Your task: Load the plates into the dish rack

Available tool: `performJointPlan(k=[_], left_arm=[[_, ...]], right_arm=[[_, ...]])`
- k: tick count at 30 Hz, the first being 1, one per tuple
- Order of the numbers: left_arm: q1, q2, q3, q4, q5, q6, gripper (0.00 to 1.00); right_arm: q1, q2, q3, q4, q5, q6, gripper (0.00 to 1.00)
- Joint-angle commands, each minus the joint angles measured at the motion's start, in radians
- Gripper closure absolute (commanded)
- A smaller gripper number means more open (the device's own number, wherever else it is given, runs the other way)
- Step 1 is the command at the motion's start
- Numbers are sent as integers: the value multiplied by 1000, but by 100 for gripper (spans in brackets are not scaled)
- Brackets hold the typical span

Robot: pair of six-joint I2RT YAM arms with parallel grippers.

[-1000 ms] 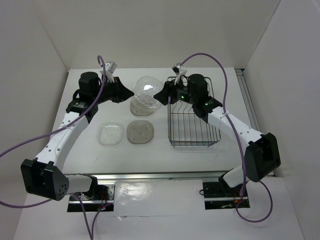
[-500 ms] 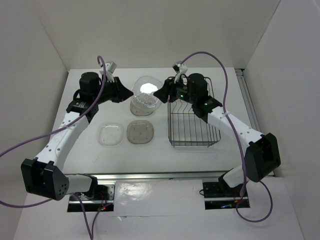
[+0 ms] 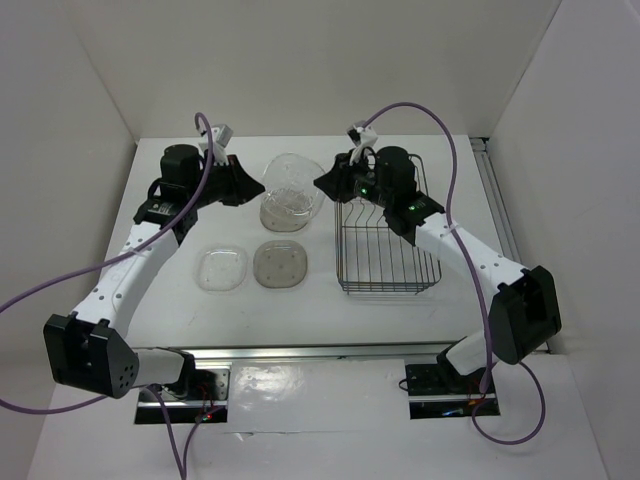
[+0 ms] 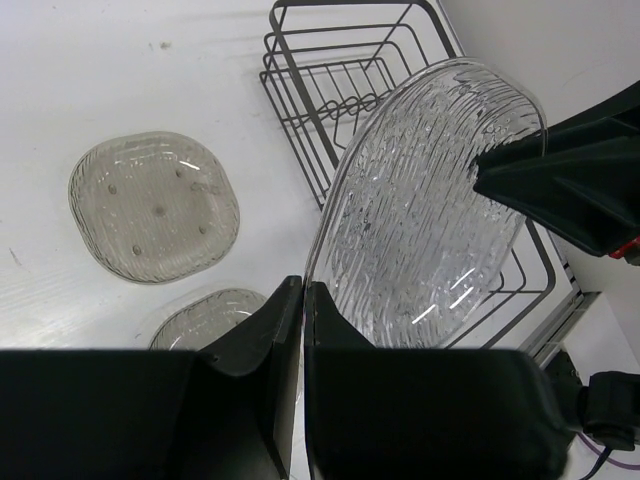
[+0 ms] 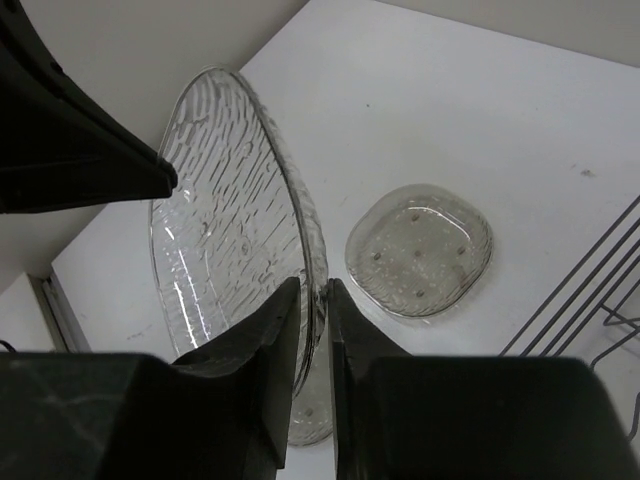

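Note:
A clear plate (image 3: 290,180) stands on edge in the air at the back middle of the table, held from both sides. My left gripper (image 3: 250,187) is shut on its left rim; the wrist view shows the fingertips (image 4: 302,285) pinching the plate (image 4: 430,210). My right gripper (image 3: 322,183) is shut on the opposite rim (image 5: 315,285). A greyish-tan plate (image 3: 283,213) lies flat beneath the held one. Nearer the front lie a clear plate (image 3: 221,268) and another tan plate (image 3: 281,264). The dark wire dish rack (image 3: 385,235) stands to the right, with no plate in it.
White walls close in the table at the back and both sides. Purple cables loop over both arms. The rack's near wires (image 5: 600,290) run just right of my right gripper; the rack (image 4: 330,60) also shows behind the held plate.
My right gripper's jaws have closed onto the right rim of the held clear plate. The plate has turned slightly more edge-on. The left arm has barely moved.

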Motion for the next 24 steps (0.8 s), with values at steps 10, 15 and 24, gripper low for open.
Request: performJointPlan(k=[10,15,24], left_arm=[[0,7,40,29,-23,3,100],[0,-5,40,-1,-118,-7,45],[72,-17,118,-199,-526,-71,0]], right_arm=[[16,6,91,-13,59,3,100],[16,-3,129,-62,178,-12,100],[-21,-103,249,-269,699,-50,100]])
